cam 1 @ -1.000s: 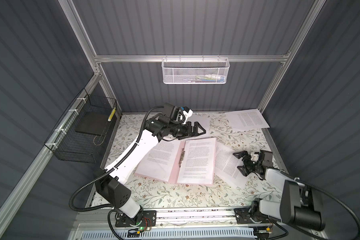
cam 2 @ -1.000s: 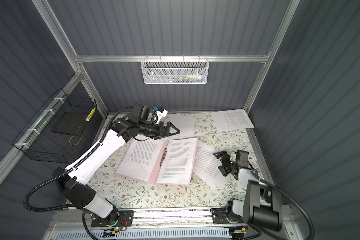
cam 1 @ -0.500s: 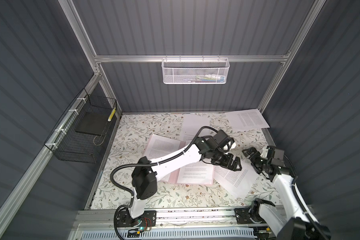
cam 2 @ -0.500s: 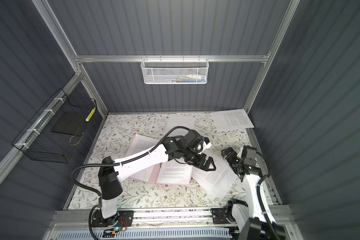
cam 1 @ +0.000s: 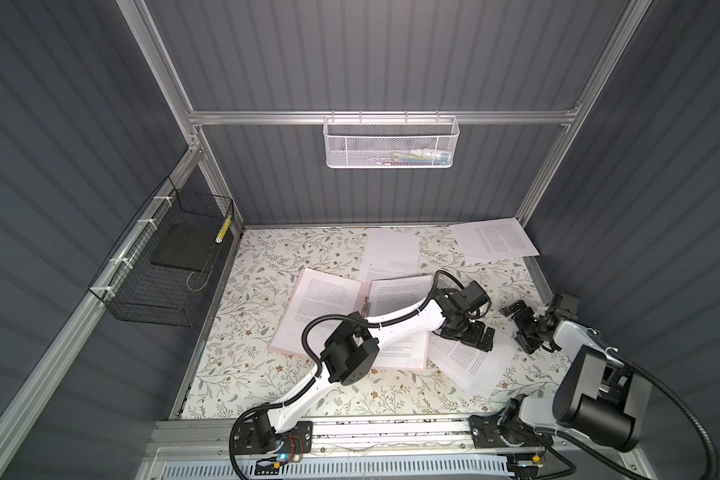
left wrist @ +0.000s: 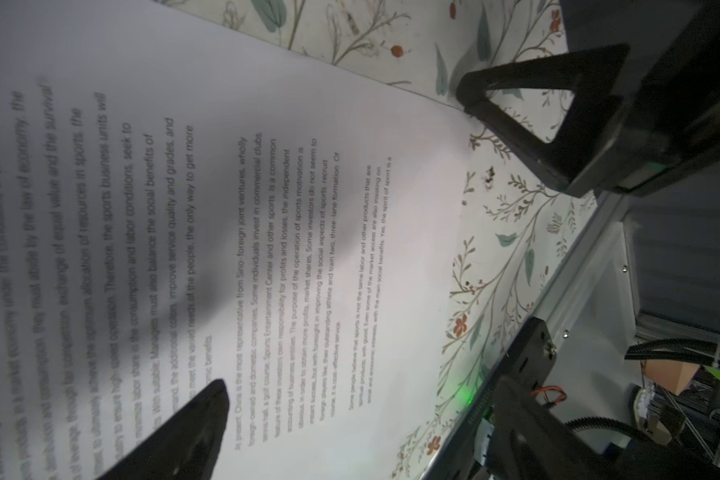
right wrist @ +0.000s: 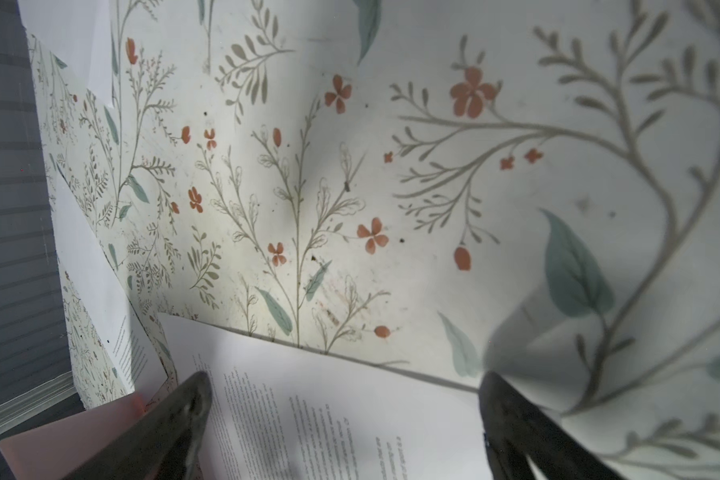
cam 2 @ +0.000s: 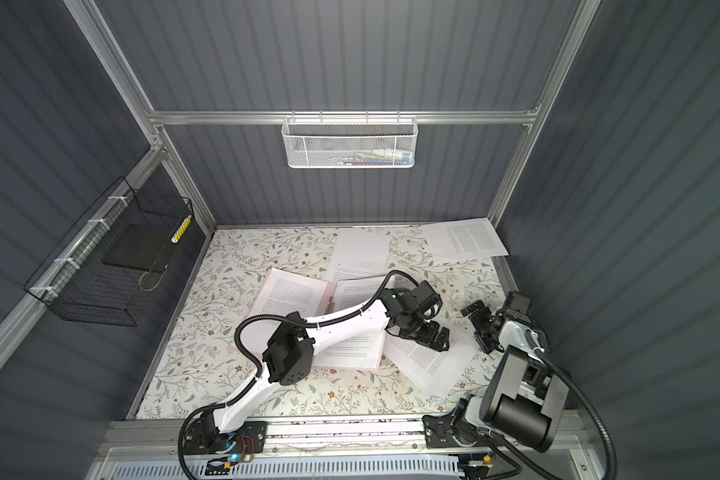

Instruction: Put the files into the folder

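Observation:
The pale pink folder [cam 1: 285,351] [cam 2: 242,348] lies open in mid-table, with a printed sheet [cam 1: 321,307] on its left half and another [cam 1: 400,291] on its right. One loose sheet [cam 1: 470,365] [cam 2: 429,361] [left wrist: 308,249] [right wrist: 329,415] lies askew just right of the folder. My left arm reaches across the folder, and its open left gripper [cam 1: 481,338] [cam 2: 435,336] [left wrist: 358,419] hovers low over that sheet. The right gripper [cam 1: 516,328] [cam 2: 476,328] [right wrist: 346,432] is open just right of the sheet's edge, holding nothing.
Two more sheets lie at the back: one [cam 1: 391,253] behind the folder, one [cam 1: 495,243] in the back right corner. A black wire basket [cam 1: 163,266] holding a black slab hangs on the left wall. A white mesh basket [cam 1: 391,143] hangs on the back rail.
The left arm swung from the back left, across the folder, down over the loose sheet on the right. The right arm rose, then folded low again; its gripper stays near the sheet's right edge.

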### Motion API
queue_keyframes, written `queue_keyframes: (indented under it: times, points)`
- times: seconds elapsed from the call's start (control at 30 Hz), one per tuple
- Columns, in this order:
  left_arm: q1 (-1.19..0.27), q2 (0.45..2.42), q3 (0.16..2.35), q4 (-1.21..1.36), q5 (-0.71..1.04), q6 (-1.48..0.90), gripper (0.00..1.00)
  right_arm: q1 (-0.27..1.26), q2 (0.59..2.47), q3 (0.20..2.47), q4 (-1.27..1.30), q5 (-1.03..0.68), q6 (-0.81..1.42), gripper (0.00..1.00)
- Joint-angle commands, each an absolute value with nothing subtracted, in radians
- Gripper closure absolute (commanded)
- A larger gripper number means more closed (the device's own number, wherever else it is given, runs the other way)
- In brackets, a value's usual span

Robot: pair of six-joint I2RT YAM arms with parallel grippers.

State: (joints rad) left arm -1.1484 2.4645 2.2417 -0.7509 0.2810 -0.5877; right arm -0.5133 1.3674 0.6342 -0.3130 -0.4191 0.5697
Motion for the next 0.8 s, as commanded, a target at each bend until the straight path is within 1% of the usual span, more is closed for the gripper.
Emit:
queue_keyframes:
  times: [0.0, 0.33, 0.5, 0.7, 0.77]
  points:
    - [-1.146, 2.486, 2.292, -0.825, 0.234, -0.549, 0.00, -0.523, 1.393, 0.676, -0.346, -0.430, 0.511, 0.01]
    - [-1.126, 2.534, 2.279, -0.856, 0.209, -0.473, 0.00, -0.520, 1.448, 0.696, -0.427, -0.407, 0.470, 0.01]
    - [-1.114, 2.548, 2.276, -0.853, 0.230, -0.441, 0.00, -0.513, 1.514, 0.705, -0.447, -0.426, 0.456, 0.01]
    - [-1.101, 2.557, 2.281, -0.859, 0.248, -0.409, 0.00, -0.505, 1.547, 0.702, -0.459, -0.465, 0.453, 0.01]
    - [-1.098, 2.559, 2.279, -0.859, 0.257, -0.402, 0.00, -0.499, 1.554, 0.706, -0.479, -0.454, 0.447, 0.01]
